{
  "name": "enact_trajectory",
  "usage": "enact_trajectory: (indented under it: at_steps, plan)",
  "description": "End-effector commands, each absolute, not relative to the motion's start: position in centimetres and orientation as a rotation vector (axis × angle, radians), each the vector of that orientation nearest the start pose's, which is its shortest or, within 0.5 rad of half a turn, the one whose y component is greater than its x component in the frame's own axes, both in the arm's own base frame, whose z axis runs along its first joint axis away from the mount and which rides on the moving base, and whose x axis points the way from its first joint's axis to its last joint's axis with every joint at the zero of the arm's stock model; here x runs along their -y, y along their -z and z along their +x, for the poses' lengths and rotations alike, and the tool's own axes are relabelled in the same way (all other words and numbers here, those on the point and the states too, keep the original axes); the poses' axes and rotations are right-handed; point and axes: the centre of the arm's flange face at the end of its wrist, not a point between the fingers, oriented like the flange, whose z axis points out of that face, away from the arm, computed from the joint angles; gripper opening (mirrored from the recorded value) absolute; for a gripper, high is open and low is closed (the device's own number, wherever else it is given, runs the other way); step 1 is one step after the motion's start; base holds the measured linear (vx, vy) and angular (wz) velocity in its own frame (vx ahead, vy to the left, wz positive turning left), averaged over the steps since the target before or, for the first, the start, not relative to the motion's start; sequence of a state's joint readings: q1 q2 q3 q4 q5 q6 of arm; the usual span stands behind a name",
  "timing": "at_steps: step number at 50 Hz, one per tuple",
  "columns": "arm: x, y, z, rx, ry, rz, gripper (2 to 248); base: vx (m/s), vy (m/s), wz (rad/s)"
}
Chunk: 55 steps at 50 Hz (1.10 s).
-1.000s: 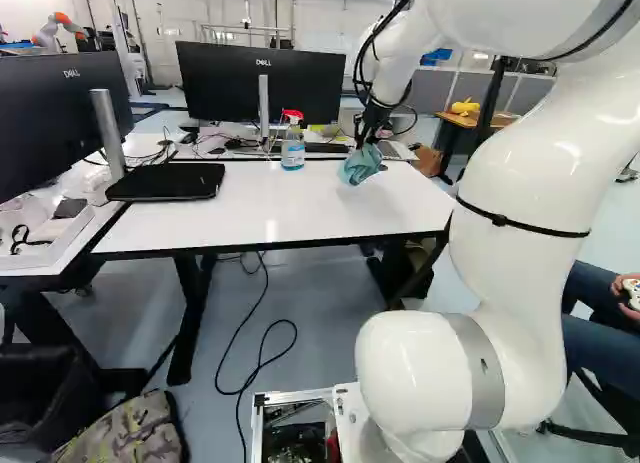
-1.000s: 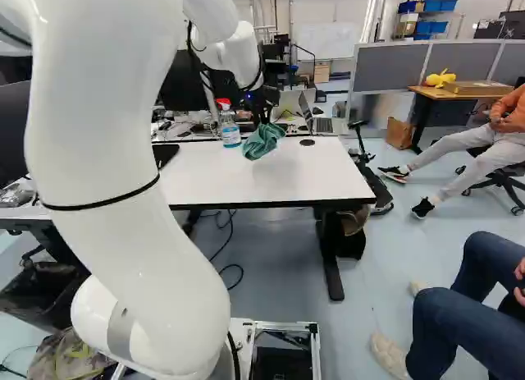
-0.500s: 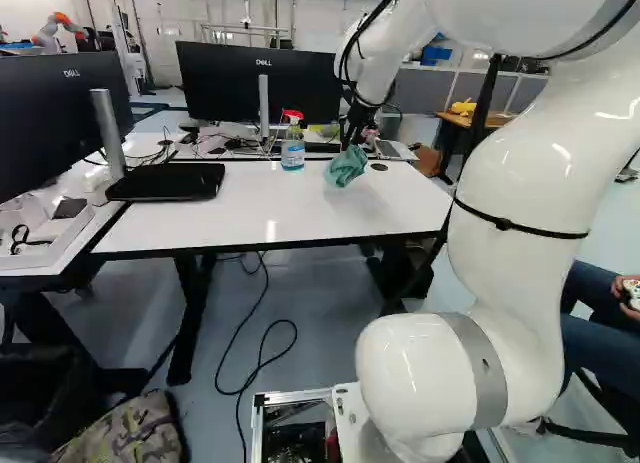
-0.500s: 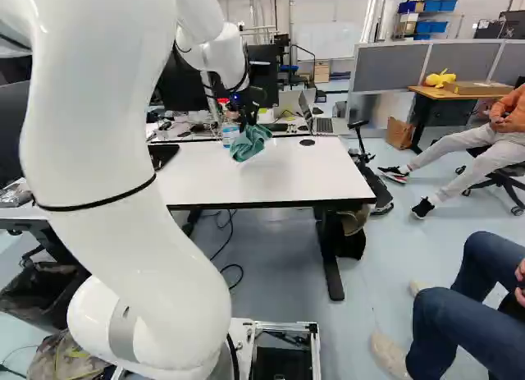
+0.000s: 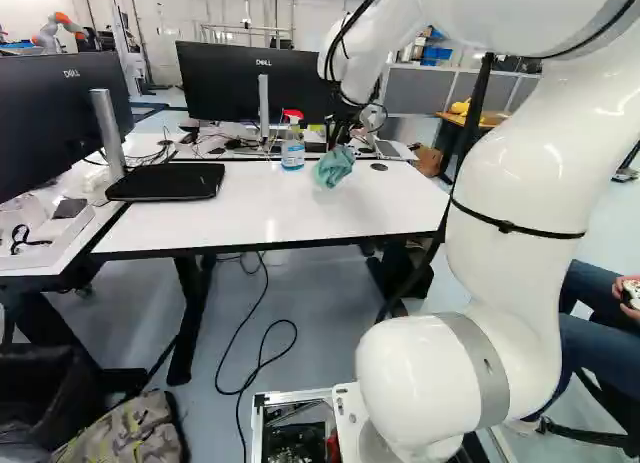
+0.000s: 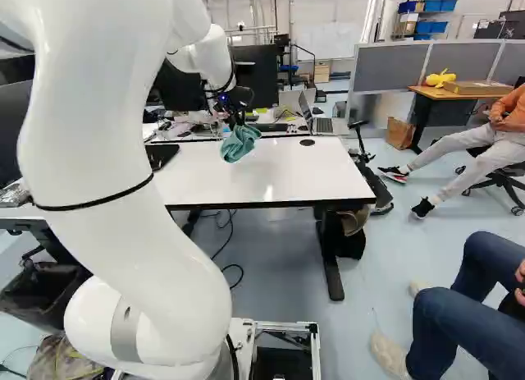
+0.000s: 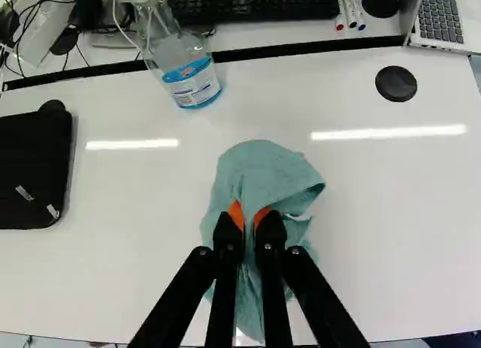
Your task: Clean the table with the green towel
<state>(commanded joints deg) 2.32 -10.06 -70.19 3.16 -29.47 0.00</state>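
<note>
The gripper (image 7: 249,226) grasps the green towel (image 7: 263,167), pinching its folds between both orange pads. The cloth hangs above or upon the white desk (image 7: 391,213), to the right of the spray bottle (image 7: 194,83), in the far half as the left base view shows it. I cannot tell whether it touches the surface.

The step in hand is, I judge, the wiping. To do it well, the arm should first bring the towel down until its loose part lies flat, with light and even pressure, so that cloth and not finger rubs the desk. Then it can make straight strokes from the far edge toward the near edge, each overlapping a little the previous one. Near the bottle it is better to go slowly, because a swinging fold could tip it. The black case (image 7: 34,171) by the left edge and the round black cover (image 7: 396,83) near the far right corner also ask for care; the cloth may catch there.
</note>
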Motion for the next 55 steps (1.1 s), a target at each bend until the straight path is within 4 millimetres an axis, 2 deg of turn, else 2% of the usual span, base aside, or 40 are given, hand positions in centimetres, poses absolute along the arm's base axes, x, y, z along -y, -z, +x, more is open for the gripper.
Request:
enact_trajectory:
  at_steps: [55]
  plan:
    - [-12.3,-58.8,55.3,0.280,0.803,-2.939,34,0.000,0.000,0.000]
